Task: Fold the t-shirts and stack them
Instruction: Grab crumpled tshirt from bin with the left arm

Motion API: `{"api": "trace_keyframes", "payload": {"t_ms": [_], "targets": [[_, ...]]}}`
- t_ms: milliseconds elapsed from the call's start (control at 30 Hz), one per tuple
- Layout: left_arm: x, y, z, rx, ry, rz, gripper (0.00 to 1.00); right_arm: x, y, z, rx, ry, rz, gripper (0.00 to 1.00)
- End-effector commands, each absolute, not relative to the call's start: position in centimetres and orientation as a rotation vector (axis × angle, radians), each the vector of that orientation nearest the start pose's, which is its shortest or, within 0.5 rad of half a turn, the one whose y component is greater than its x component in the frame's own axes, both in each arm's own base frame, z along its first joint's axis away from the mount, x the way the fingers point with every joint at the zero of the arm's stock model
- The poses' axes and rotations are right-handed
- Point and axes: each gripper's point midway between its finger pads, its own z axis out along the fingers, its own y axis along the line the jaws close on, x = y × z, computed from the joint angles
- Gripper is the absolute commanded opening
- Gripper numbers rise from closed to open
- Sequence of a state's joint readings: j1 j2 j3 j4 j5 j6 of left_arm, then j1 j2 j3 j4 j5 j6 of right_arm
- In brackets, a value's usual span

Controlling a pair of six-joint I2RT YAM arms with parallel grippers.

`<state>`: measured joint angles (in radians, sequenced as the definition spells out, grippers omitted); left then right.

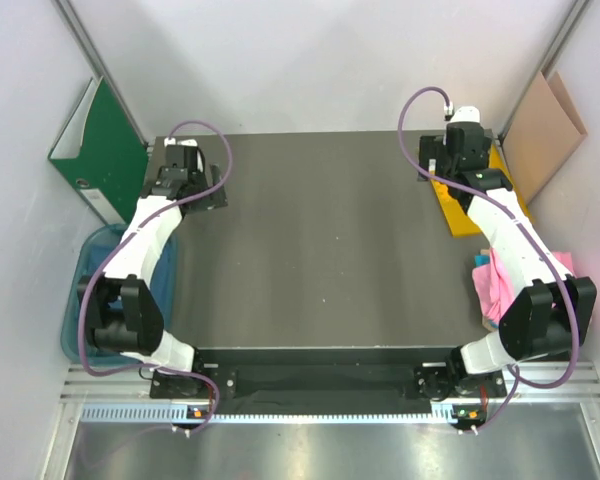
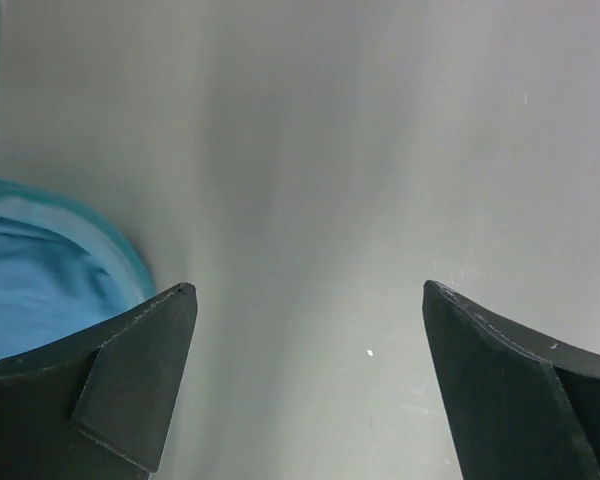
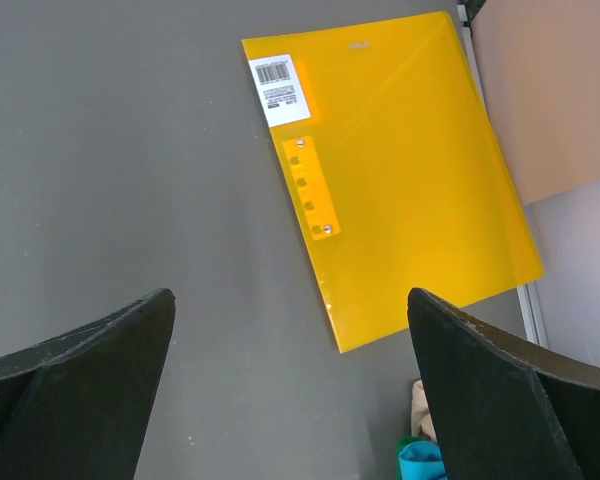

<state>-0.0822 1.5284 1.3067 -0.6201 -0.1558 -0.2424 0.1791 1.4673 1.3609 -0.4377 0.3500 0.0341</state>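
Left hand (image 2: 308, 288) spread, empty, near bin (image 2: 115, 250) holding blue cloth (image 2: 30, 300), probably a t-shirt. Right hand (image 3: 290, 294) spread by yellow folder (image 3: 400, 170); pink t-shirt (image 1: 488, 290) at tabletop (image 1: 320, 250) right edge. Soft, limp, light: pinch collar or hem.

Pink t-shirt (image 1: 487, 290) half hidden behind right arm (image 1: 510, 235), blue cloth (image 2: 30, 290) cut off at the view's left edge
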Motion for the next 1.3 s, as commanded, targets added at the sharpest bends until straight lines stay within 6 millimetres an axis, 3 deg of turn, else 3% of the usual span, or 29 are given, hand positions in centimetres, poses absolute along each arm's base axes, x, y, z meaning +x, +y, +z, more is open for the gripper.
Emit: {"api": "trace_keyframes", "payload": {"t_ms": [0,167,367,500,567,633,700,733,800,833,933,967,1033,1267], "targets": [[40.8,-0.4,20.2,-0.270,2.296,0.115,0.99,43.3,2.7,25.6,0.032,2.057,-0.216,1.00],[40.8,1.4,21.4,-0.264,2.252,0.237,0.99,42.9,2.8,24.8,0.012,2.065,-0.216,1.00],[39.6,5.8,21.1,-0.378,2.337,0.590,0.99,42.1,2.4,24.4,0.016,2.056,-0.237,1.00],[39.0,7.1,22.1,-0.456,2.283,0.591,0.99,42.1,2.3,24.2,0.020,2.052,-0.243,1.00],[38.0,8.6,22.5,-0.527,2.269,0.593,0.99,42.2,2.4,24.0,0.014,2.059,-0.236,1.00],[36.3,11.6,22.1,-0.676,2.250,0.611,0.99,42.2,2.6,23.9,0.007,2.060,-0.226,1.00],[34.7,13.1,20.8,-0.766,2.274,0.599,0.99,42.1,2.7,23.7,0.004,2.065,-0.224,1.00],[33.5,15.1,20.5,-0.854,2.264,0.591,0.99,42.1,2.7,23.6,0.002,2.067,-0.221,1.00],[31.9,15.8,18.5,-0.953,2.304,0.522,0.99,42.1,2.9,23.3,-0.006,2.073,-0.214,1.00],[30.7,17.2,18.2,-1.033,2.283,0.510,0.99,42.2,3.1,23.1,-0.012,2.080,-0.205,1.00],[29.0,17.6,15.6,-1.178,2.274,0.350,0.99,42.3,3.5,22.9,-0.025,2.088,-0.196,1.00],[29.0,16.9,14.7,-1.206,2.284,0.252,0.99,42.3,3.6,22.8,-0.028,2.093,-0.194,1.00],[27.5,17.3,12.5,-1.314,2.284,0.214,0.99,42.5,3.8,22.6,-0.034,2.099,-0.185,1.00],[26.0,16.1,7.5,-1.404,2.404,0.166,0.98,42.8,4.2,22.4,-0.049,2.111,-0.174,0.99]]}}
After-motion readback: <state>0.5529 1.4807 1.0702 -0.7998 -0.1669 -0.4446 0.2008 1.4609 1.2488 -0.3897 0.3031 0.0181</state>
